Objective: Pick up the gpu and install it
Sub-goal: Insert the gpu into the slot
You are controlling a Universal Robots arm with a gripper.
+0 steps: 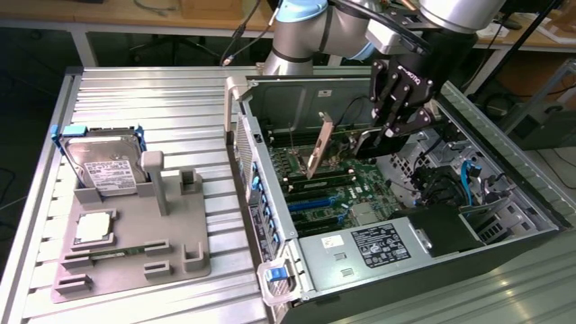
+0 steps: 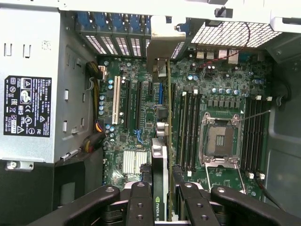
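My gripper (image 1: 385, 138) is inside the open computer case (image 1: 270, 202), shut on the gpu (image 1: 335, 143). The gpu is a thin dark card with a pale metal bracket (image 1: 319, 147) on the end nearest the case's rear wall. It hangs tilted just above the green motherboard (image 1: 315, 192). In the wrist view the gpu (image 2: 161, 155) is edge-on between my black fingers (image 2: 140, 202), and my gripper (image 2: 162, 207) clamps it from both sides. Its bracket (image 2: 162, 47) reaches toward the rear slot openings, over the expansion slots (image 2: 141, 103). Whether the card touches a slot I cannot tell.
A grey fixture (image 1: 135, 250) on the ribbed table holds a silver hard drive (image 1: 106, 169), a square chip (image 1: 94, 228) and a memory stick (image 1: 112, 255). Inside the case are the power supply (image 1: 373, 246), cables (image 1: 446, 185) and the CPU socket (image 2: 220, 141).
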